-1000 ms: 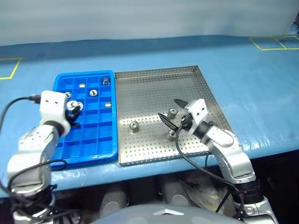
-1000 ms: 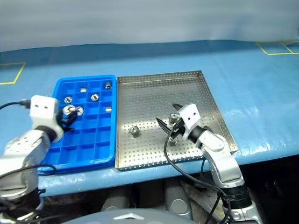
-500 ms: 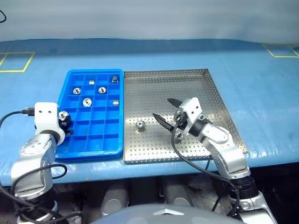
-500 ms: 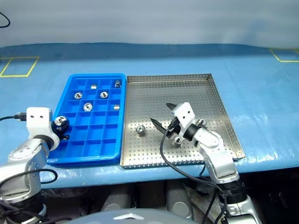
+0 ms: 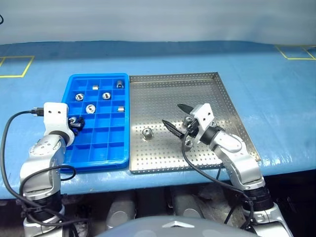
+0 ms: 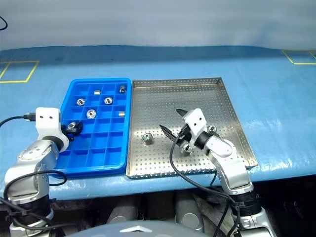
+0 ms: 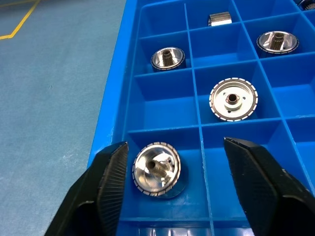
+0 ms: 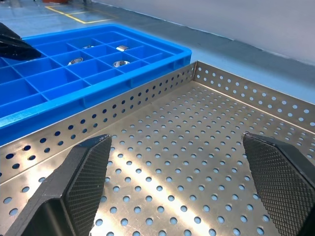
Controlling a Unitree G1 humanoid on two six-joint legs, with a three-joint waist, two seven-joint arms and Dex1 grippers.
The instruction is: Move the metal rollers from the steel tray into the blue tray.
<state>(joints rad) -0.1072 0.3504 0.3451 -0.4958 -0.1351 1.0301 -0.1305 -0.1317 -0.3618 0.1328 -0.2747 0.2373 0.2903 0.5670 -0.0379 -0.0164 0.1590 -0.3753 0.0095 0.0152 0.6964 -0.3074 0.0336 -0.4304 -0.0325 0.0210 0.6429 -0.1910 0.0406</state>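
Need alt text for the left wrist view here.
The open left gripper straddles a metal roller lying free in a near-edge compartment of the blue tray. Five more rollers sit in compartments beyond.

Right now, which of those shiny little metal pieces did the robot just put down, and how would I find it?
Start at the blue tray left of the steel tray. The open left gripper hangs over its left column, and a roller lies in the compartment between the fingers. The other rollers in that tray sit farther from the robot, with no gripper around them.
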